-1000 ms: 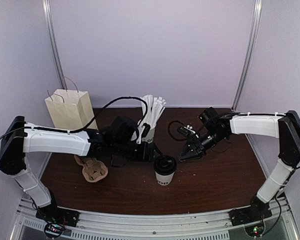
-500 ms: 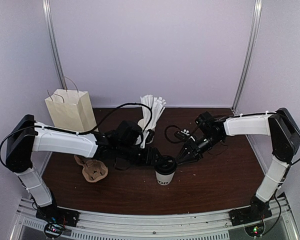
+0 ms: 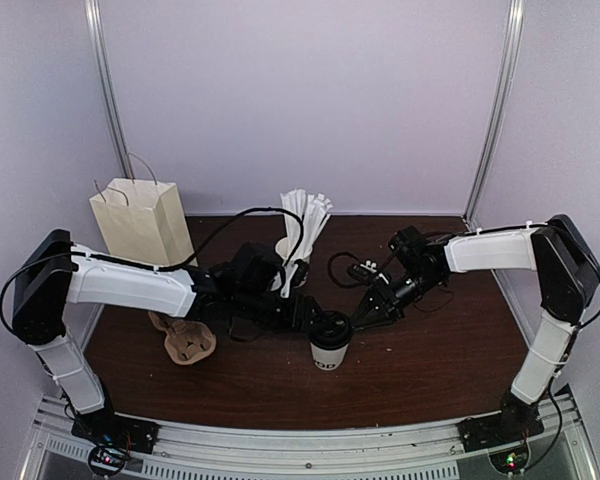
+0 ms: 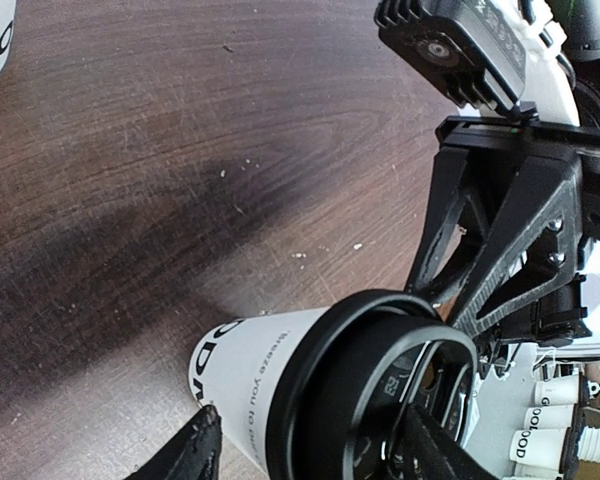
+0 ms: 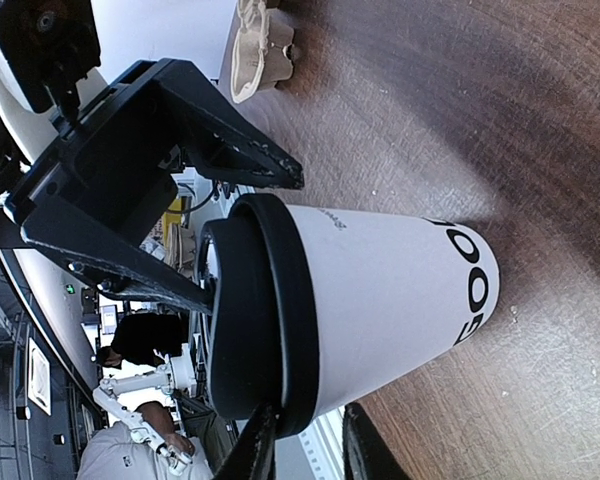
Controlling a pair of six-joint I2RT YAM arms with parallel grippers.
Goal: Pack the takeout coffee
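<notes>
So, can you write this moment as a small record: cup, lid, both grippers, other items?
cup: white paper cup, upright on the table
lid: black lid, on the cup
left gripper: jaws either side of the cup's top; contact unclear
right gripper: nearly shut at the lid's rim; grip unclear
other items: paper bag, pulp tray, cup of sticks

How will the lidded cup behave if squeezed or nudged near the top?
The paper cup probably flexes under a hard squeeze. Narrow base, wider top: likely tips if pushed high. Its black lid looks smooth, so possibly slippery.
</notes>
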